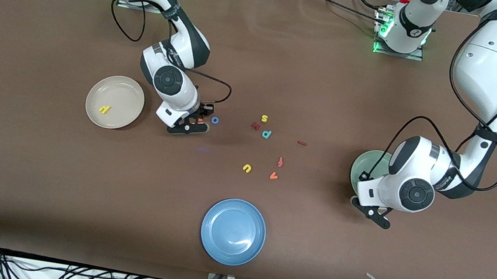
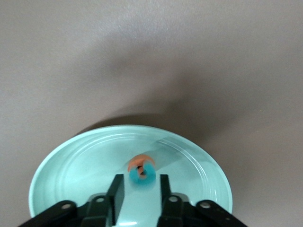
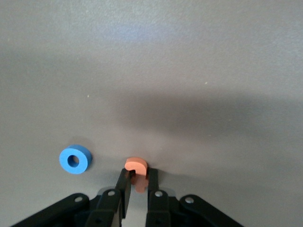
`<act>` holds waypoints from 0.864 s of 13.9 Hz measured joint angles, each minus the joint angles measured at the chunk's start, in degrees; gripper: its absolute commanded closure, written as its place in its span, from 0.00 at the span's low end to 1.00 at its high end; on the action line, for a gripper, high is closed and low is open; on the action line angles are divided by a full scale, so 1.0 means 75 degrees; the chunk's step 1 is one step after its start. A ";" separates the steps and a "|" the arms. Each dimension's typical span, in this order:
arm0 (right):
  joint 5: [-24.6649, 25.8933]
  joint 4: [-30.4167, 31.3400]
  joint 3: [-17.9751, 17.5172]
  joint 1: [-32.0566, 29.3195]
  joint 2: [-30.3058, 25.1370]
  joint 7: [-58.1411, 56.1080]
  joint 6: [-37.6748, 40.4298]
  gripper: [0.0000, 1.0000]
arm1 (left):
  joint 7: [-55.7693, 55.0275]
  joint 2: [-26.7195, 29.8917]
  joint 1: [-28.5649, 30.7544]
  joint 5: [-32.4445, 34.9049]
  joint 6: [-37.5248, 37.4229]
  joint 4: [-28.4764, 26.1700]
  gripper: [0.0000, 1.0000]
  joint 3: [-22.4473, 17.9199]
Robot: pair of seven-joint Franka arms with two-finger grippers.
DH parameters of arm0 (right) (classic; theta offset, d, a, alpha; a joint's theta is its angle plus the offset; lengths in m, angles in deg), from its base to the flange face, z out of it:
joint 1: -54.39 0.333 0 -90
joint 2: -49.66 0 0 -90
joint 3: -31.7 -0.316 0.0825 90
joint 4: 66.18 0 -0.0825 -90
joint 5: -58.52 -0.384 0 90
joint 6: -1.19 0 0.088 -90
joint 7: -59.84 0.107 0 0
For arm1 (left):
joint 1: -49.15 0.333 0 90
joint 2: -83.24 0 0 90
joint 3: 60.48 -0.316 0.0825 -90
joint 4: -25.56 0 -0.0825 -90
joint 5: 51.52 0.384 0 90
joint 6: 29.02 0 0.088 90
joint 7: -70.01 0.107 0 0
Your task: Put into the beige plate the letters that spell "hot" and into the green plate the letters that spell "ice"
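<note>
My right gripper (image 1: 198, 124) (image 3: 137, 175) is down at the table, shut on the orange t (image 3: 136, 165), whose hooked end sticks out past the fingertips. The blue o (image 1: 215, 120) (image 3: 75, 160) lies right beside it. The yellow h (image 1: 104, 109) lies in the beige plate (image 1: 128, 95). My left gripper (image 1: 369, 211) (image 2: 140, 179) hangs open over the green plate (image 1: 367, 163) (image 2: 71, 175), nothing between its fingers. The teal c (image 2: 142, 176) and orange e (image 2: 137, 162) lie together in that plate, just past the fingertips. The dark red i (image 1: 302, 143) lies mid-table.
Mid-table lie a yellow s (image 1: 264, 118), a teal p (image 1: 267, 134), a dark red letter (image 1: 255, 125), a yellow u (image 1: 247, 168), an orange v (image 1: 273, 176) and a red-orange letter (image 1: 280, 162). A blue plate (image 1: 234, 231) sits nearest the front camera.
</note>
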 measured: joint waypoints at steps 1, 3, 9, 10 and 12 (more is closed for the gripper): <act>0.0000 -0.0069 0.0053 -0.0008 -0.0004 0.0019 0.0093 0.91 | 0.0000 0.0010 -0.0006 0.0000 0.0016 -0.0017 0.00 0.0050; 0.0000 -0.0369 0.0227 -0.0032 -0.0076 0.0019 0.0692 0.91 | 0.0010 0.0095 -0.0060 0.0000 -0.0029 -0.0019 0.00 0.0327; -0.0116 -0.1250 0.0485 -0.1047 -0.0597 -0.1093 0.3007 0.91 | 0.0822 0.0399 -0.0479 0.0001 -0.0168 -0.0075 0.00 0.1205; -0.0125 -0.1251 0.0577 -0.1317 -0.0692 -0.1377 0.3298 0.91 | 0.0974 0.0398 -0.0557 0.0001 -0.0155 -0.0131 0.00 0.1222; -0.0134 -0.1212 0.1001 -0.1596 -0.0776 -0.1871 0.3762 0.91 | 0.1156 0.0397 -0.0816 0.0002 0.0087 -0.0365 0.01 0.1252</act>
